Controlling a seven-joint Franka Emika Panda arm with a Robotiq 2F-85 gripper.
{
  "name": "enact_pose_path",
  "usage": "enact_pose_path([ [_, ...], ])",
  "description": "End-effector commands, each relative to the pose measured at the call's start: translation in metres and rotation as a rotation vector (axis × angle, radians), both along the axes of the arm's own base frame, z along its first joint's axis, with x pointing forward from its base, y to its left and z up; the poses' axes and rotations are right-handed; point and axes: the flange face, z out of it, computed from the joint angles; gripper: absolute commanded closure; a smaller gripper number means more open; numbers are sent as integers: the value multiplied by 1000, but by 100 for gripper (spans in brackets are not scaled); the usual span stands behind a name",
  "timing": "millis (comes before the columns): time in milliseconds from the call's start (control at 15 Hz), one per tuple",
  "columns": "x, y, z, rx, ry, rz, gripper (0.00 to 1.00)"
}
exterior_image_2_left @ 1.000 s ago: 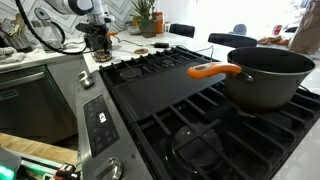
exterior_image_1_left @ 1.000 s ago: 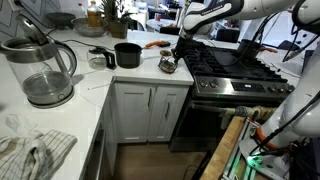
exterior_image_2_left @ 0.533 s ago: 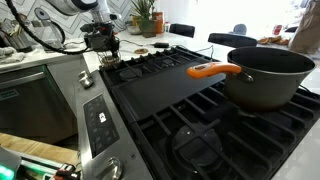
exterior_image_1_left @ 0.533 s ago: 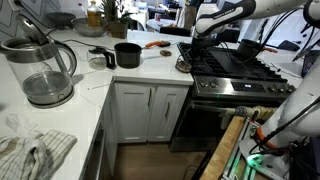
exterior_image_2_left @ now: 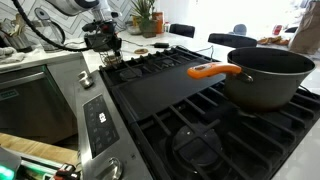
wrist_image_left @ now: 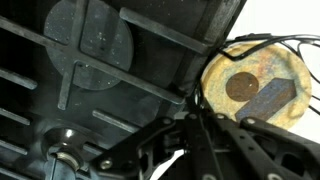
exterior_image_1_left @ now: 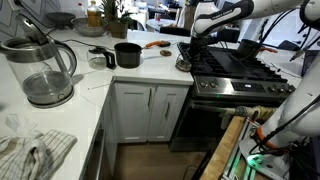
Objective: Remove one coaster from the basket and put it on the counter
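Observation:
The basket (exterior_image_1_left: 183,63) is a small dark, silvery holder on the white counter (exterior_image_1_left: 140,78), right at the stove's edge. It also shows in an exterior view (exterior_image_2_left: 112,60). From the wrist it is a round tan disc ringed by thin wires (wrist_image_left: 222,62), with a dark brown round spot (wrist_image_left: 243,85) in the middle. My gripper (exterior_image_1_left: 188,48) (exterior_image_2_left: 106,46) holds the basket. In the wrist view the fingers (wrist_image_left: 192,112) are pressed together on a thin dark edge (wrist_image_left: 198,96), which looks like the wire rim of the basket.
The black gas stove (exterior_image_1_left: 235,70) lies beside the basket, and its grate fills the left part of the wrist view (wrist_image_left: 100,60). A black pot (exterior_image_1_left: 127,54), an orange utensil (exterior_image_1_left: 155,44) and a glass kettle (exterior_image_1_left: 40,70) stand on the counter. A large pot (exterior_image_2_left: 265,75) sits on the stove.
Between one second and half a second ago my gripper moved the basket a little toward the stove. Nothing has moved much since.

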Motion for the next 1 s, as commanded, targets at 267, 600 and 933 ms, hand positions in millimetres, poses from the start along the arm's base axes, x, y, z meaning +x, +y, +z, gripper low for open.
enact_pose_path([
  [267,11,-8,-4,-6,32,76,99],
  [600,14,2,3,17,7,122,49],
  [933,13,48,29,55,-29,156,12],
])
